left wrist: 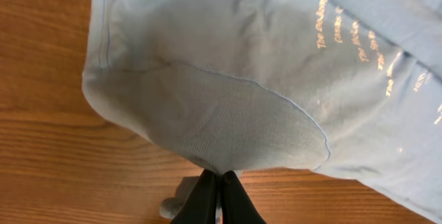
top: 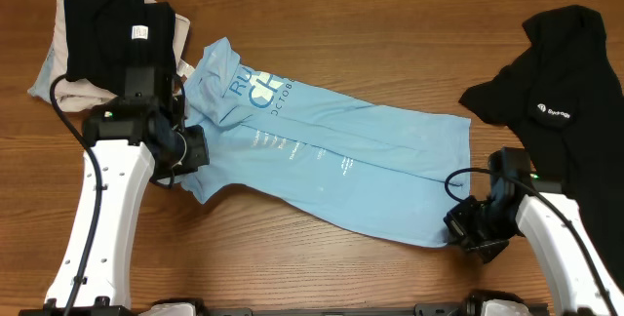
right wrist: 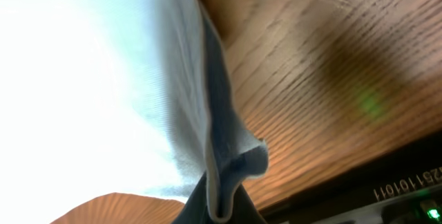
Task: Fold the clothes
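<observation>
The light blue T-shirt [top: 331, 165] lies stretched out in a long diagonal band from upper left to lower right, white lettering facing up. My left gripper [top: 202, 148] is at the shirt's lower left edge. In the left wrist view it [left wrist: 219, 177] is shut on the rim of the sleeve [left wrist: 228, 124]. My right gripper [top: 456, 220] is at the shirt's lower right corner. In the right wrist view it [right wrist: 222, 209] is shut on a folded bit of the hem [right wrist: 235, 162], and the cloth rises away from the wood there. A black garment with a small white logo [top: 565, 92] lies at the right.
At the back left a second black garment [top: 112, 23] sits on top of a pale beige one [top: 49, 67]. Bare wooden tabletop [top: 322, 257] runs along the front edge between the two arms. The table's dark front rim [right wrist: 359, 189] shows close in front of the right gripper.
</observation>
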Controlling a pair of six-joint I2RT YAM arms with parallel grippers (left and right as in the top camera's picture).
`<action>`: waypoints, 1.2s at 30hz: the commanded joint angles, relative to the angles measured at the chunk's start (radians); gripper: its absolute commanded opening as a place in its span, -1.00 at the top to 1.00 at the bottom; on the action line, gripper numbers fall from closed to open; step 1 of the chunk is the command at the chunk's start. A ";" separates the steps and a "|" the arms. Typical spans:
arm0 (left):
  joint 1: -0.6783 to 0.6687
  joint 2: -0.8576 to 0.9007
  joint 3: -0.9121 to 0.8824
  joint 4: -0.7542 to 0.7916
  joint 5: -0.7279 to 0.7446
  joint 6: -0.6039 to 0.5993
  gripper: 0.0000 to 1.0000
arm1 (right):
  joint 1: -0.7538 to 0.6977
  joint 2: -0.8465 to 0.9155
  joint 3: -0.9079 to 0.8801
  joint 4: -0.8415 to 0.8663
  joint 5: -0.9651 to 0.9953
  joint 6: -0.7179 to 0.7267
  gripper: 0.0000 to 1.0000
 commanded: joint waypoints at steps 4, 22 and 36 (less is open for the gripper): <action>-0.002 0.006 0.050 0.017 -0.012 0.040 0.92 | 0.004 -0.074 0.106 0.000 0.017 -0.067 0.92; -0.002 0.276 0.050 0.526 -0.011 0.040 0.91 | 0.004 0.106 0.220 0.358 0.149 -0.120 0.92; -0.063 0.493 0.050 0.828 0.071 0.041 -0.04 | 0.004 0.305 0.220 0.705 0.126 -0.216 0.49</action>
